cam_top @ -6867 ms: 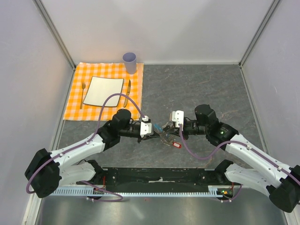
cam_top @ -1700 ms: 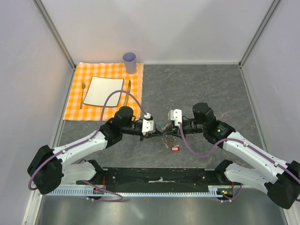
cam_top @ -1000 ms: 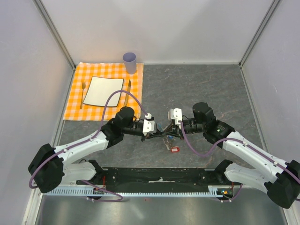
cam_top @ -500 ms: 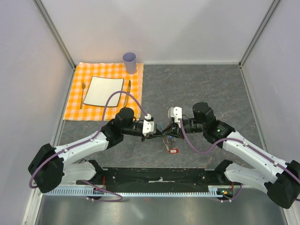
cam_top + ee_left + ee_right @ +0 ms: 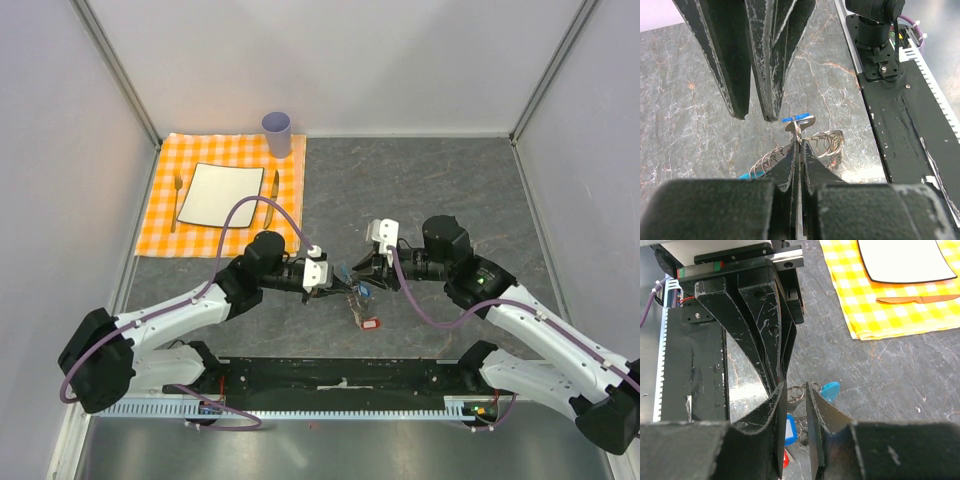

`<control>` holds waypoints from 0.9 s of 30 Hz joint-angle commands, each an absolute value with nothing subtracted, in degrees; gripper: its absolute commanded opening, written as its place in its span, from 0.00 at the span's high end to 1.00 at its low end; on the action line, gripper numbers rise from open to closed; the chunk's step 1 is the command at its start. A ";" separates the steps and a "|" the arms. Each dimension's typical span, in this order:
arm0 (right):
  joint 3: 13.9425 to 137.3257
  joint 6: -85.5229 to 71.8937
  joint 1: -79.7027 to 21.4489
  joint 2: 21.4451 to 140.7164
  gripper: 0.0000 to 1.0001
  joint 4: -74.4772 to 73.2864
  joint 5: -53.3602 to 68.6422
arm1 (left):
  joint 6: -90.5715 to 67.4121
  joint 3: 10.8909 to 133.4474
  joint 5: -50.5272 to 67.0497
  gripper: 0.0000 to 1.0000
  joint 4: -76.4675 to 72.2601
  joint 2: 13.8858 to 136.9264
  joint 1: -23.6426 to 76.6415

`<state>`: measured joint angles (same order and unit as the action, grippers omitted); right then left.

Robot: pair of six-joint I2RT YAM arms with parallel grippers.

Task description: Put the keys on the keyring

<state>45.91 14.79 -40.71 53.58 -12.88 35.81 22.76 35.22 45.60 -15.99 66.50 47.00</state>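
As we see left gripper [image 5: 799, 143]: pinching keyring [image 5: 827, 144] chain
right gripper [image 5: 795, 390]: slightly spread
cup [image 5: 277, 131]: on placemat [image 5: 165, 225] far edge

"Is it bright enough?"
"Yes, an even, diffuse light from above. The top view has only soft shadows at its centre."
"And the wrist views?"
"Sharp mid-frame, softer along the bottom where each view's own gripper [image 5: 800, 143] looms. The keyring [image 5: 827, 143] glints."
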 commanded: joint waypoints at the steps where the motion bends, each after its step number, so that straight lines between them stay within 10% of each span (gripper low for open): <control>1: 50.09 16.69 -40.69 52.65 0.72 -20.19 34.54 | 22.59 35.07 46.50 0.98 -18.72 64.25 47.29; 27: 55.02 26.37 -40.69 59.50 0.77 -31.38 43.77 | 25.49 37.53 48.43 0.98 -12.66 64.07 47.37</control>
<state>52.60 24.67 -40.71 58.89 -31.38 40.93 23.57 35.31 46.70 -12.34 65.19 47.03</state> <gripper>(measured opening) 0.238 0.025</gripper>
